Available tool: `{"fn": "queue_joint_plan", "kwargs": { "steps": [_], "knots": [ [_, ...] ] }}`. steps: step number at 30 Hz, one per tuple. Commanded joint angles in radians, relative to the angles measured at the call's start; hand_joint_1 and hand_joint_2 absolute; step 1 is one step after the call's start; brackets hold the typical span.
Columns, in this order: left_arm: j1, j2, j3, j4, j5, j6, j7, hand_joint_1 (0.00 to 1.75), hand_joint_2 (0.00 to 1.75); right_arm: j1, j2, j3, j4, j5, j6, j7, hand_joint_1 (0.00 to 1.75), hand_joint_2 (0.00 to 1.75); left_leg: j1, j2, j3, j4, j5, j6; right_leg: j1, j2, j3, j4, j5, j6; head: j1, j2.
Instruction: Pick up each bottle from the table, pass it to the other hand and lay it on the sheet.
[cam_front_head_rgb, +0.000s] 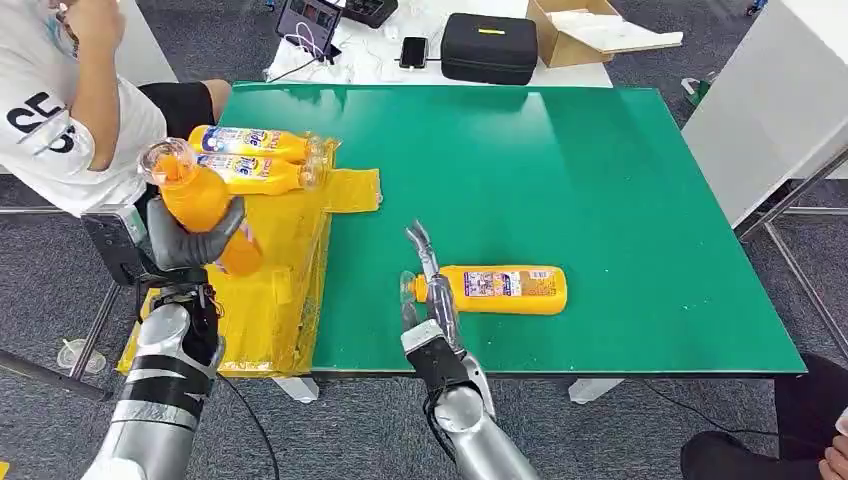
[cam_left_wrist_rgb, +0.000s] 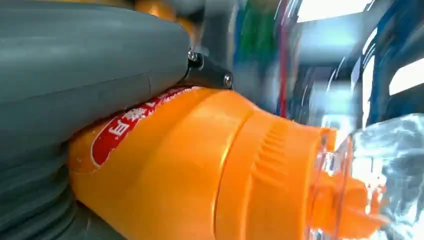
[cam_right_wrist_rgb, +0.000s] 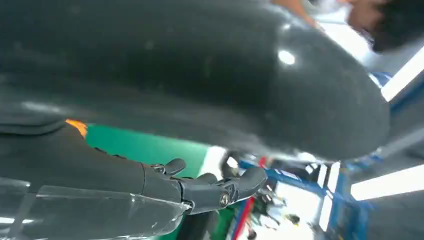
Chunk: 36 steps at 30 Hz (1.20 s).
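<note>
Nearest to us, our right hand (cam_front_head_rgb: 428, 290) extends over the front edge of the green table (cam_front_head_rgb: 600, 180), fingers straight and spread, grasping nothing. Its fingers (cam_right_wrist_rgb: 210, 190) lie across our view of the neck end of an orange bottle (cam_front_head_rgb: 500, 289) that rests on its side on the table, cap toward the hand; whether they touch it we cannot tell.

To the left, our left hand (cam_front_head_rgb: 190, 240) grasps a second orange bottle (cam_front_head_rgb: 195, 195), held tilted above the yellow sheet (cam_front_head_rgb: 290, 250), clear cap uppermost. In the left wrist view the grey thumb (cam_left_wrist_rgb: 90, 65) presses against this bottle's body, next to its red label.

The yellow sheet covers the table's left front corner and hangs over the edge. Farther along it, two more bottles (cam_front_head_rgb: 255, 155) lie on their sides, side by side and touching.

Beyond these, a person (cam_front_head_rgb: 60, 110) in a white shirt sits at the left. Past the far table edge, a white surface carries a black case (cam_front_head_rgb: 490, 47), a cardboard box (cam_front_head_rgb: 590, 30) and a phone (cam_front_head_rgb: 413, 50).
</note>
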Motion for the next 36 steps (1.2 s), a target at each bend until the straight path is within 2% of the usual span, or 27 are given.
{"fn": "queue_joint_plan", "kwargs": {
  "steps": [1, 2, 4, 9, 10, 12, 13, 15, 16, 19, 21, 23, 35, 36],
  "knots": [
    [-0.238, 0.08, 0.012, 0.401, -0.461, 0.373, 0.009, 1.75, 1.75, 0.027, -0.074, 0.144, -0.302, -0.055, -0.187, -0.014, 0.0, 0.0, 0.0, -0.002, 0.003, 0.001, -0.001, 0.001, 0.0, -0.003, 0.004, 0.001, -0.002, -0.001, 0.0, 0.0],
    [-0.25, 0.085, -0.005, 0.442, -0.525, 0.442, 0.016, 1.75, 1.75, 0.023, -0.077, 0.154, -0.305, -0.062, -0.191, -0.014, 0.0, 0.0, 0.0, -0.002, 0.005, 0.0, -0.002, 0.001, 0.001, -0.003, 0.006, 0.001, -0.003, -0.002, 0.0, 0.0],
    [-0.258, 0.096, -0.017, 0.489, -0.647, 0.467, 0.056, 1.75, 1.75, 0.016, -0.079, 0.162, -0.299, -0.077, -0.197, -0.014, 0.0, 0.0, 0.0, -0.001, 0.006, 0.0, -0.002, 0.001, 0.0, -0.002, 0.007, 0.0, -0.002, -0.002, 0.0, 0.0],
    [-0.264, 0.125, -0.122, 0.604, -0.873, 0.451, 0.136, 1.75, 1.75, 0.014, -0.088, 0.155, -0.278, -0.124, -0.17, -0.014, 0.0, 0.0, 0.0, 0.001, 0.007, -0.001, -0.001, 0.002, 0.0, -0.001, 0.007, -0.001, -0.001, -0.001, 0.0, 0.0],
    [-0.266, 0.135, -0.152, 0.626, -0.912, 0.411, 0.149, 1.75, 1.75, 0.014, -0.093, 0.157, -0.282, -0.133, -0.161, -0.014, 0.0, 0.0, 0.0, 0.001, 0.006, -0.002, -0.001, 0.001, 0.0, 0.0, 0.006, -0.002, -0.001, -0.001, 0.0, 0.0],
    [-0.262, 0.145, -0.177, 0.641, -0.948, 0.377, 0.147, 1.75, 1.75, 0.012, -0.098, 0.163, -0.282, -0.136, -0.158, -0.014, 0.0, 0.0, -0.001, 0.002, 0.013, -0.002, -0.004, 0.003, 0.001, -0.001, 0.013, -0.003, -0.003, -0.002, 0.0, 0.0],
    [-0.262, 0.153, -0.197, 0.657, -0.974, 0.336, 0.159, 1.75, 1.75, 0.011, -0.096, 0.162, -0.278, -0.14, -0.15, -0.014, 0.0, 0.0, 0.0, 0.001, 0.005, -0.001, -0.001, 0.001, 0.0, 0.0, 0.005, -0.001, -0.001, -0.001, 0.0, 0.0],
    [-0.258, 0.158, -0.201, 0.662, -0.978, 0.276, 0.153, 1.75, 1.75, 0.01, -0.095, 0.161, -0.273, -0.144, -0.137, -0.014, 0.0, 0.0, -0.001, 0.003, 0.01, -0.002, -0.003, 0.002, 0.0, 0.0, 0.01, -0.001, -0.003, -0.002, 0.0, 0.0],
    [-0.259, 0.162, -0.204, 0.673, -0.979, 0.222, 0.15, 1.75, 1.75, 0.011, -0.093, 0.157, -0.27, -0.147, -0.128, -0.014, 0.0, 0.0, 0.0, 0.002, 0.005, -0.001, -0.001, 0.001, 0.0, 0.0, 0.004, -0.001, -0.001, -0.001, 0.0, 0.0],
    [-0.246, 0.172, -0.196, 0.685, -0.957, 0.057, 0.126, 1.75, 1.75, 0.011, -0.086, 0.148, -0.251, -0.152, -0.097, -0.014, 0.0, 0.0, 0.0, 0.003, 0.005, -0.001, -0.002, 0.001, 0.0, 0.002, 0.004, -0.001, -0.001, -0.001, 0.0, 0.0],
    [-0.241, 0.178, -0.197, 0.686, -0.957, 0.045, 0.118, 1.75, 1.75, 0.01, -0.086, 0.146, -0.247, -0.155, -0.092, -0.014, 0.0, 0.0, 0.0, 0.004, 0.009, -0.001, -0.003, 0.001, 0.001, 0.001, 0.008, -0.001, -0.002, -0.002, 0.0, 0.0],
    [-0.24, 0.182, -0.211, 0.692, -0.968, 0.002, 0.117, 1.75, 1.75, 0.009, -0.082, 0.141, -0.239, -0.16, -0.082, -0.014, 0.0, 0.0, 0.0, 0.002, 0.003, -0.001, -0.001, 0.001, 0.0, 0.001, 0.002, -0.001, 0.0, -0.001, 0.0, 0.0],
    [-0.201, 0.184, -0.215, 0.693, -0.947, -0.166, 0.08, 1.75, 1.75, -0.001, -0.058, 0.124, -0.16, -0.172, -0.013, -0.014, 0.0, 0.0, 0.0, 0.002, 0.004, -0.001, -0.001, 0.001, 0.0, 0.001, 0.003, -0.001, 0.0, -0.001, 0.0, 0.0],
    [-0.197, 0.184, -0.214, 0.694, -0.943, -0.179, 0.074, 1.43, 1.75, 0.0, -0.057, 0.123, -0.154, -0.174, -0.007, -0.014, 0.0, 0.0, 0.0, 0.002, 0.006, -0.002, -0.002, 0.001, 0.0, 0.001, 0.006, -0.001, -0.001, -0.001, 0.0, 0.0]
  ]
}}
